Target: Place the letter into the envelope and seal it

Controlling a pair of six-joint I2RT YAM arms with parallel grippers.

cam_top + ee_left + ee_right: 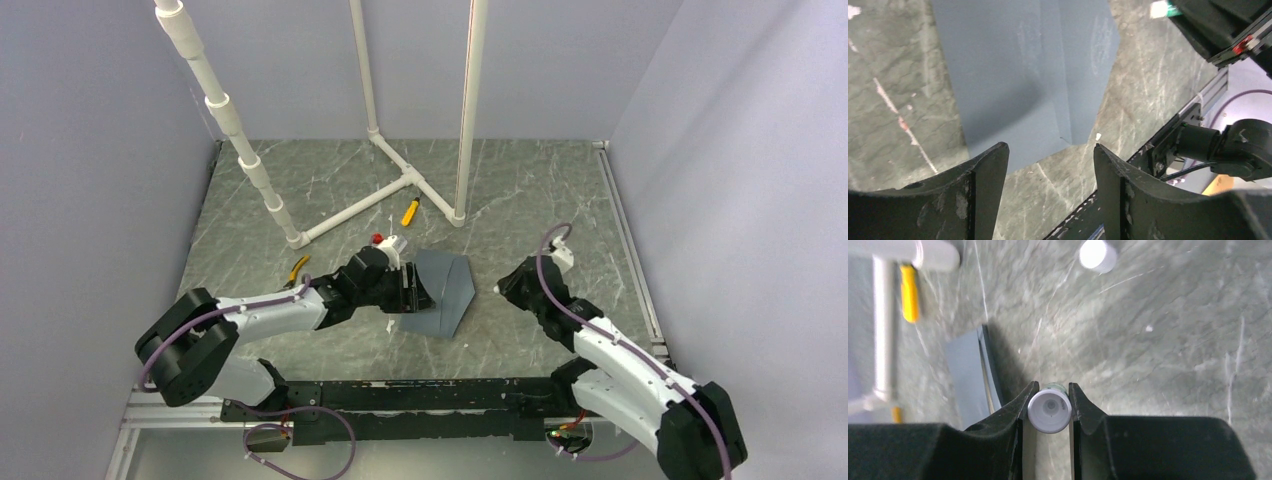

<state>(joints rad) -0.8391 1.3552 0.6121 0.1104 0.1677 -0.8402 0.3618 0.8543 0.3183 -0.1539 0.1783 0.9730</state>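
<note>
The slate blue-grey envelope lies flat on the marbled table, its pointed flap side toward the right arm. In the left wrist view the envelope shows a fold line down its middle. My left gripper hovers at its left edge, open, with nothing between the jaws. My right gripper stands just right of the envelope, shut on a small white-capped tube. The letter does not show in any view.
A white pipe frame stands behind the envelope, with a yellow-handled tool beside it and yellow pliers to the left. The black rail runs along the near edge. A white round piece sits ahead of the right gripper.
</note>
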